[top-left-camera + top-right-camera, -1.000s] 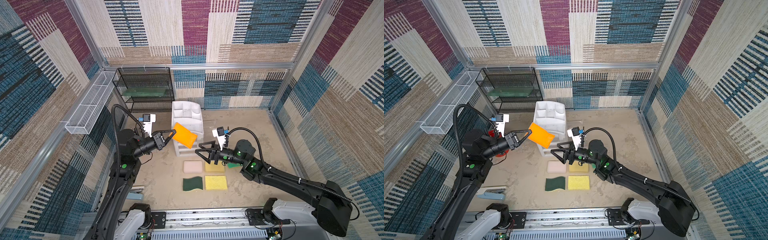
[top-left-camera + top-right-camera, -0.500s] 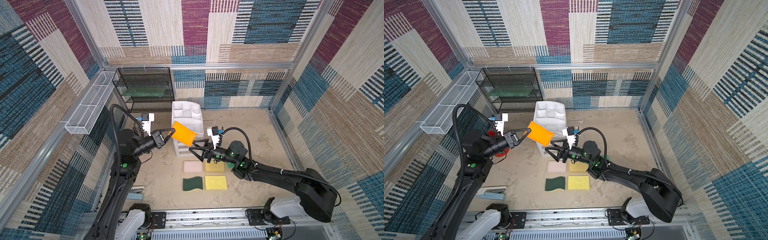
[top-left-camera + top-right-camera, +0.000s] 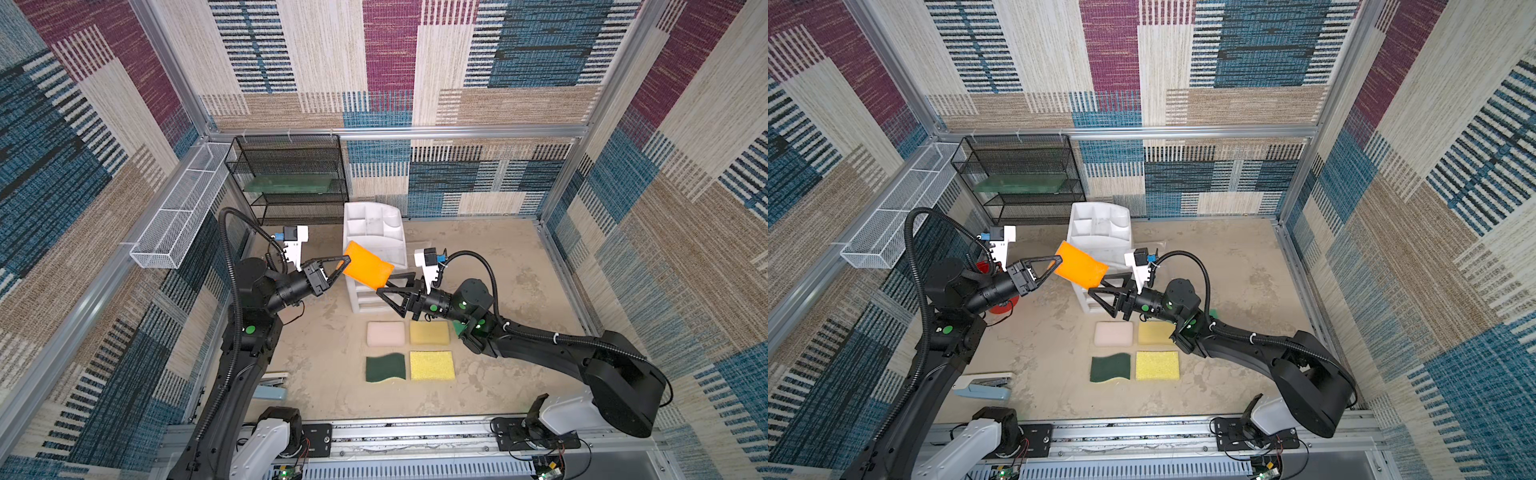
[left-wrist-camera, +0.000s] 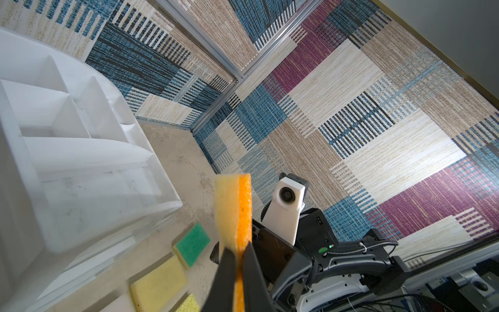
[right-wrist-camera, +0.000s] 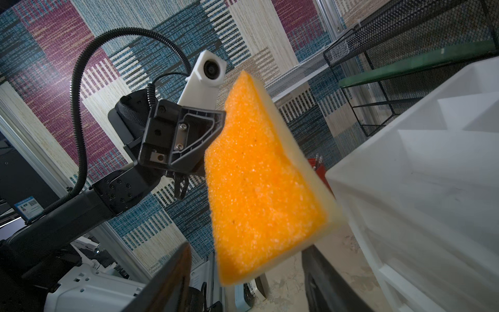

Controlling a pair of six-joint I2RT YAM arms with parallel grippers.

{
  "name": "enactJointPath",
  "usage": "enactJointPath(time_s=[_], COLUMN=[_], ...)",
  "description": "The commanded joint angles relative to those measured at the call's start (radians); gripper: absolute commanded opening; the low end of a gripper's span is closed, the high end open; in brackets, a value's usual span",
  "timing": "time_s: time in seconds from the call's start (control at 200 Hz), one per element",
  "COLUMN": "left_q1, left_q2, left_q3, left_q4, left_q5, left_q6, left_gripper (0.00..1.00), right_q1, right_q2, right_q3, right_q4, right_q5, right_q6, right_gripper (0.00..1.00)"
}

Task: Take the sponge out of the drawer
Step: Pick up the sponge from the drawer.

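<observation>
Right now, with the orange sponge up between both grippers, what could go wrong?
1. The left gripper pinches only one end of the orange-and-cream foam sponge, so it could twist or slip out.
2. The right gripper straddles the opposite corner with jaws open. If the left gripper lets go before it closes, the sponge likely drops onto the white plastic drawer chest.

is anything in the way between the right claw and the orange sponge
Nothing visible. The right claw has its open jaws on either side of the free end of the orange sponge, which the shut left claw holds in the air beside the drawer.
</observation>
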Motion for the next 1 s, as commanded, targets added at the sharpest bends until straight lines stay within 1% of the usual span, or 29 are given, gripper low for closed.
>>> enactJointPath(time_s=[0.0, 0.08, 0.24, 0.426, 0.606, 0.691, 0.841, 0.916, 0.996], left_q1=[0.002, 0.001, 0.000, 0.002, 0.002, 0.002, 0.001, 0.002, 0.002], left_q2=[0.002, 0.009, 0.023, 0.026, 0.028, 0.030, 0.032, 0.031, 0.032], left_q3=[-0.001, -0.002, -0.009, -0.014, -0.014, -0.015, -0.014, -0.015, -0.013], left_q4=[0.049, 0.057, 0.077, 0.089, 0.091, 0.091, 0.092, 0.092, 0.091], left_q5=[0.018, 0.023, 0.024, 0.029, 0.030, 0.030, 0.032, 0.032, 0.036], left_q6=[-0.011, -0.019, -0.039, -0.046, -0.048, -0.050, -0.051, -0.052, -0.051], left_gripper=[0.00, 0.00, 0.00, 0.00, 0.00, 0.00, 0.00, 0.00, 0.00], right_q1=[-0.012, -0.027, -0.042, -0.047, -0.047, -0.048, -0.049, -0.050, -0.050], right_q2=[0.007, 0.011, 0.023, 0.053, 0.062, 0.060, 0.057, 0.053, 0.050], right_q3=[0.009, -0.001, 0.003, 0.020, 0.021, 0.023, 0.036, 0.041, 0.046], right_q4=[0.054, 0.088, 0.110, 0.142, 0.159, 0.160, 0.147, 0.136, 0.128], right_q5=[-0.002, -0.007, -0.018, -0.052, -0.054, -0.053, -0.044, -0.038, -0.034], right_q6=[0.023, 0.047, 0.071, 0.097, 0.108, 0.107, 0.102, 0.103, 0.102], right_gripper=[0.61, 0.57, 0.52, 0.50, 0.40, 0.35, 0.14, 0.10, 0.03])
